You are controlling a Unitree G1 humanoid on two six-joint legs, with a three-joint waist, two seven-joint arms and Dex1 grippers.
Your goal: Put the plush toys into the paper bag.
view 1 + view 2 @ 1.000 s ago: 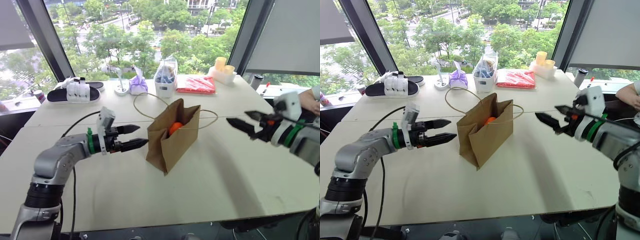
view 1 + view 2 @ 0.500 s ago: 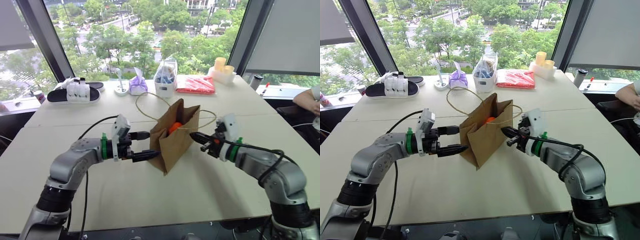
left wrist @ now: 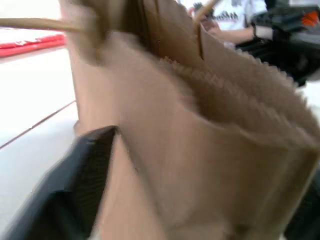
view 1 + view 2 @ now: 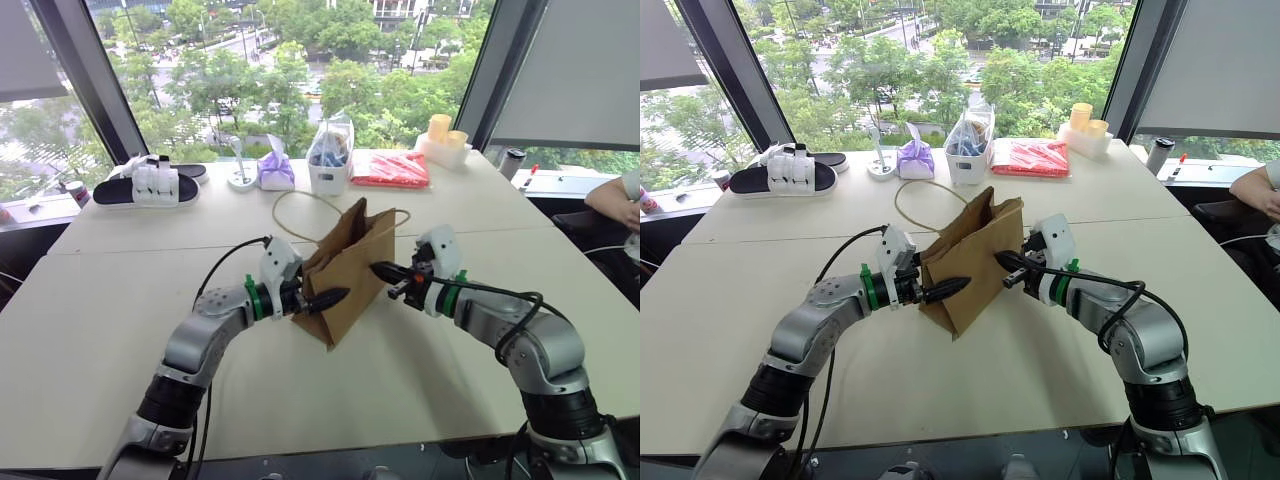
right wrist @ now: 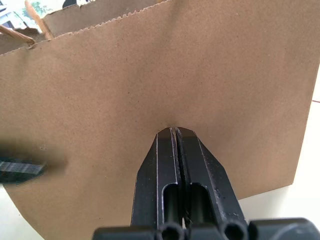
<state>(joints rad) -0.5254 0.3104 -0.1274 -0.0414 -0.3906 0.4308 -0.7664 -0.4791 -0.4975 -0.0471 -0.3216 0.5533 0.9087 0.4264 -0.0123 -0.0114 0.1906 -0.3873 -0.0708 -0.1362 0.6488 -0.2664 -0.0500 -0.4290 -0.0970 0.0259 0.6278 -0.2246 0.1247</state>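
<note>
On my far left, a black sandal with white straps (image 4: 148, 186) lies at the back of the pale table (image 4: 450, 370), by the window. Moving in, my left gripper (image 4: 327, 298) points level toward the left side of the paper bag (image 4: 350, 275), its black fingers (image 3: 75, 190) up against the brown paper; in the left wrist view the paper runs between them, so the jaws look parted around the bag's edge, though I cannot tell whether they actually pinch it. The bag stands upright in the middle of the table, slightly squeezed, its cord handle (image 4: 290, 200) looping back behind it. I cannot make out the plush toys from here. Behind the bag sit a purple cloth bundle (image 4: 276, 169), a clear plastic bag of items (image 4: 330, 155) and a red flat packet (image 4: 392, 170). On the bag's right side, my right gripper (image 4: 383, 271) has its fingers pressed together, and the closed tip pushes into the paper wall, denting it. Farther right, at the back, are two yellow cups (image 4: 447, 133), and a person's arm (image 4: 612, 200) rests at the edge.
</note>
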